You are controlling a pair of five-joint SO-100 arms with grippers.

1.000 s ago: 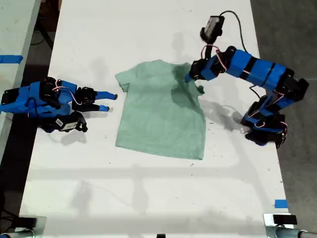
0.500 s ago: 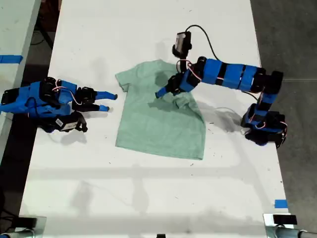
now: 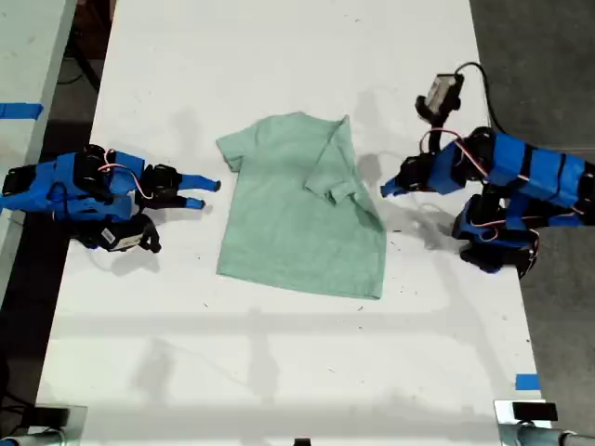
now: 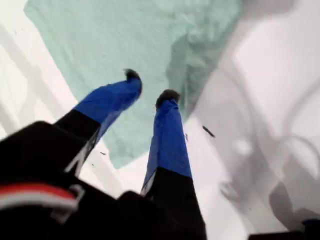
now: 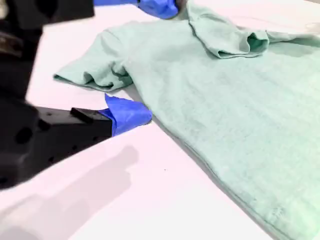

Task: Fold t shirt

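End effectors [image 3: 389,190] [image 3: 206,192] flanking t shirt [image 3: 299,209]

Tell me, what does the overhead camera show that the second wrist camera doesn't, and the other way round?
Only the exterior view: the whole white table, both blue arms, and my first gripper open beside the t shirt at that view's right.

Only the second wrist view: a close look along the table at one blue fingertip lying right by the shirt's flat sleeve.

Both: the mint-green shirt with its other sleeve folded over onto the body.
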